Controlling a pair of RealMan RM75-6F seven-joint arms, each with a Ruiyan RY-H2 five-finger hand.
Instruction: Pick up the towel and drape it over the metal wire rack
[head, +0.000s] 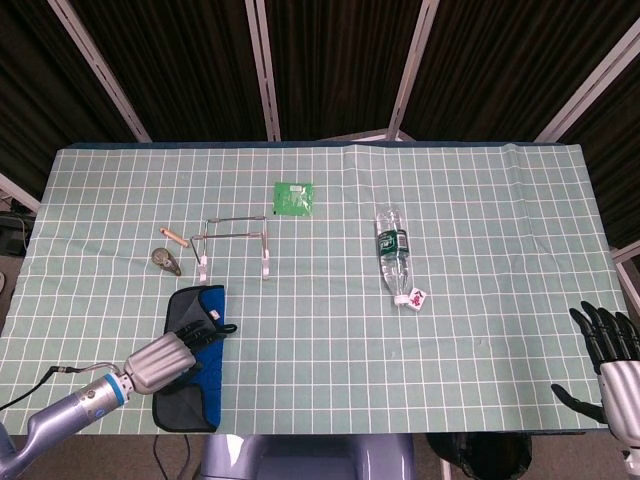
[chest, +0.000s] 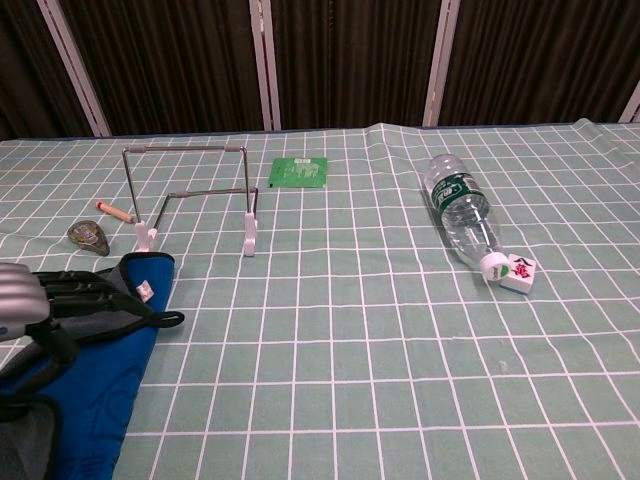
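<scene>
Here the left hand (head: 165, 357) rests on the blue and grey folded towel (chest: 95, 375) at lower left of the bench (head: 480, 220), fingers closing on the towel's edge. Above stands the bare metal wire rack (chest: 190, 195). The right hand (head: 612, 355) hangs open, lower right.

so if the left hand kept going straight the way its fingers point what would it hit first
The left hand lies over the blue towel, fingers pointing up-right across the table. Past the towel's edge, bare tablecloth follows; the water bottle is likely first, though height is unclear.
</scene>
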